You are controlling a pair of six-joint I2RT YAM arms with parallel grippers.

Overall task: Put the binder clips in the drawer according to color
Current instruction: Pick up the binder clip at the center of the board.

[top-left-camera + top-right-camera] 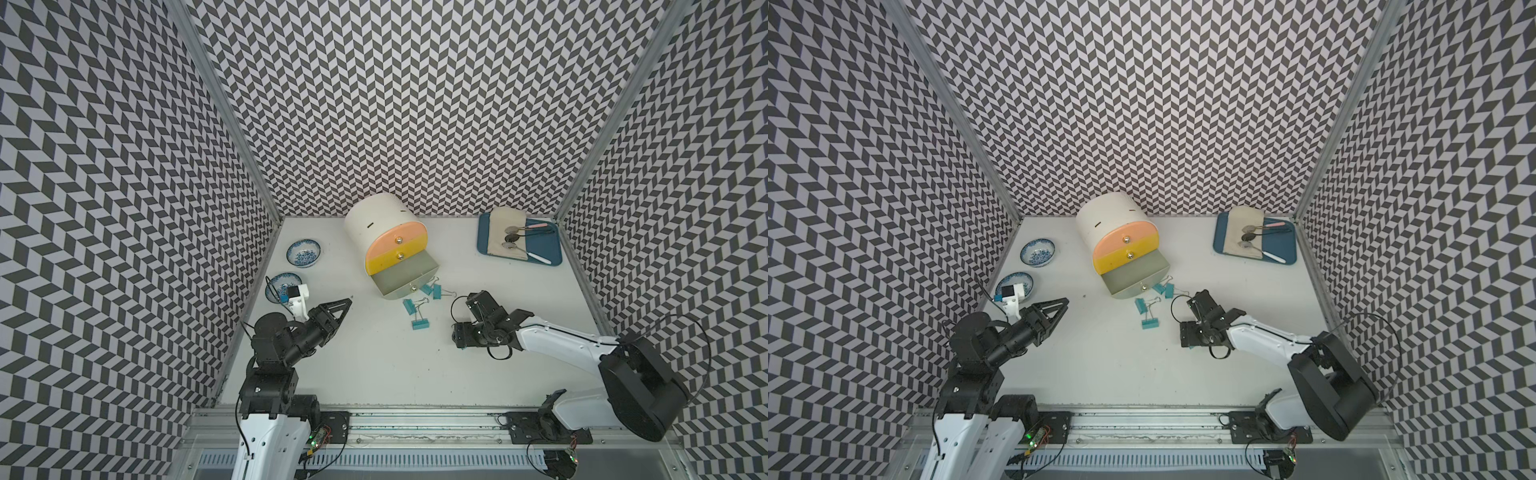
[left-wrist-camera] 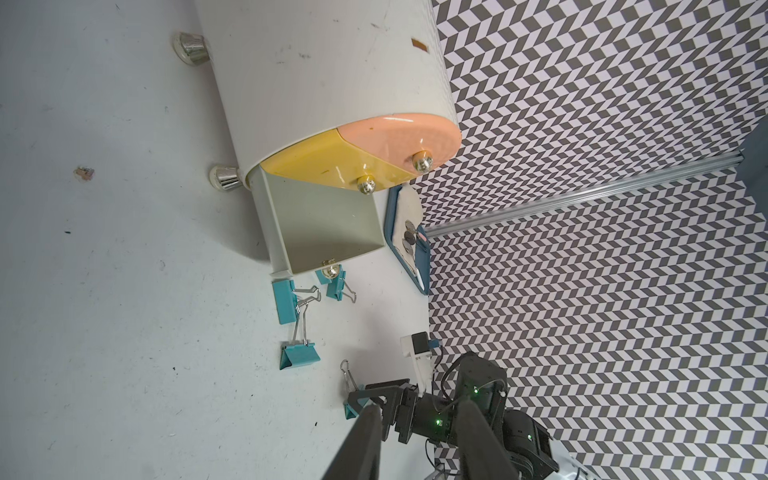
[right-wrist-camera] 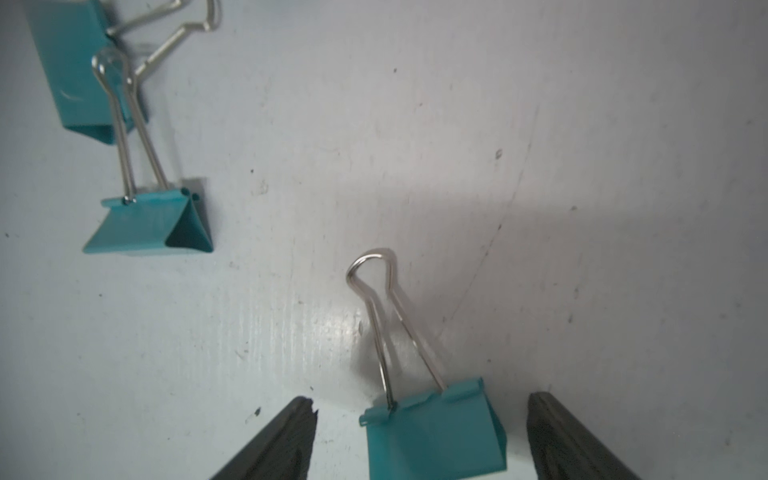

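Note:
The cream drawer cabinet [image 1: 374,224] stands at the back centre, and its grey-green bottom drawer [image 1: 405,276] is pulled out and looks empty [image 2: 324,224]. Several teal binder clips [image 1: 419,323] lie on the table just in front of it. My right gripper [image 3: 420,399] points down at the table, open. One teal clip [image 3: 436,436] stands between its fingers, clear of both. That gripper [image 1: 458,336] hides most of this clip in both top views. My left gripper [image 1: 348,301] hovers left of the clips, its fingers [image 2: 361,440] slightly apart and holding nothing.
Two blue-and-white bowls [image 1: 303,252] [image 1: 276,282] sit at the left wall; the left wrist camera overhangs the nearer one. A blue tray [image 1: 552,253] with a cloth and spoons lies at the back right. Patterned walls enclose three sides.

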